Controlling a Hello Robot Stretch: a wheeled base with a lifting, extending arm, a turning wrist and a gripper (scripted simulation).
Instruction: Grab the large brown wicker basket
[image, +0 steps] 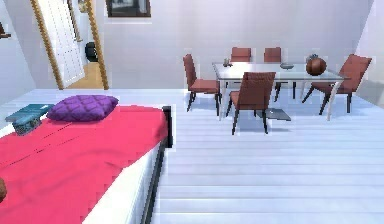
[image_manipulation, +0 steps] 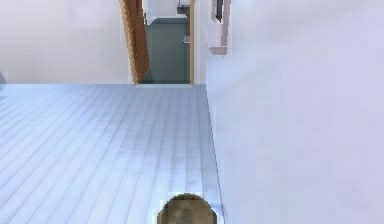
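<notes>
1. A round brown basket-like thing (image_manipulation: 188, 211) is seen at the arm side view's bottom edge, on pale plank floor (image_manipulation: 100, 150) beside white wall (image_manipulation: 300, 130).
2. The gripper's state cannot be told.
3. A pink-covered bed (image: 80, 160) is seen ahead.

Round shape at the bottom edge of the arm side view

A small round dome (image_manipulation: 188, 211) sits at about the middle of the bottom edge, which cuts off its lower part. Its top is mottled olive-brown and darkens toward the sides, with a thin pale grey band around it. Whether it is part of the robot's body or something separate cannot be told.
</notes>
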